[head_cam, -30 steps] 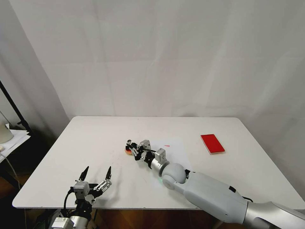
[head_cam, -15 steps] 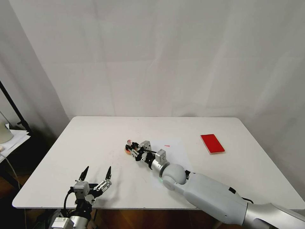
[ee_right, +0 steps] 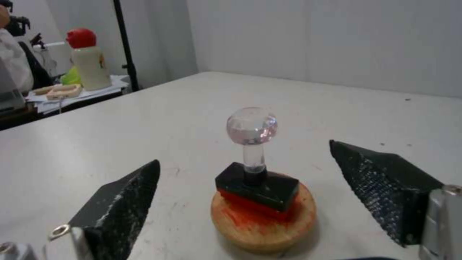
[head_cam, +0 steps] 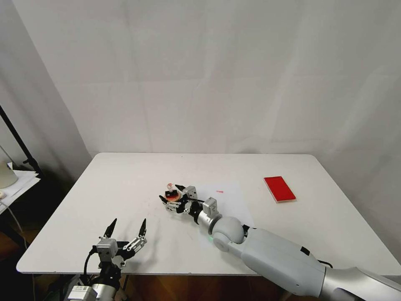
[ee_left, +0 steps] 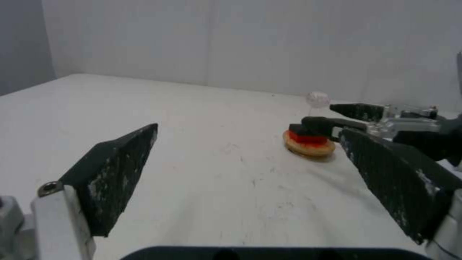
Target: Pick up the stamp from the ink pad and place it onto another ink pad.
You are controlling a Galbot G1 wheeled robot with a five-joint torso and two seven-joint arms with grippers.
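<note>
Right wrist view: the stamp (ee_right: 253, 177) stands on the round ink pad (ee_right: 264, 219), and the right gripper (ee_right: 250, 195) has its 2 fingers spread wide beside it. The left gripper (head_cam: 125, 234) waits open near the table edge. A finger bumping the knob could tip the stamp over.

A white table (head_cam: 125, 184) with rounded corners carries everything. A white paper sheet (head_cam: 236, 200) lies near its middle. Just left of the sheet sits the round ink pad (head_cam: 172, 197), tan-rimmed and orange-red on top. Well right of the sheet, toward the table's right edge, lies the flat red rectangular ink pad (head_cam: 279, 188).
</note>
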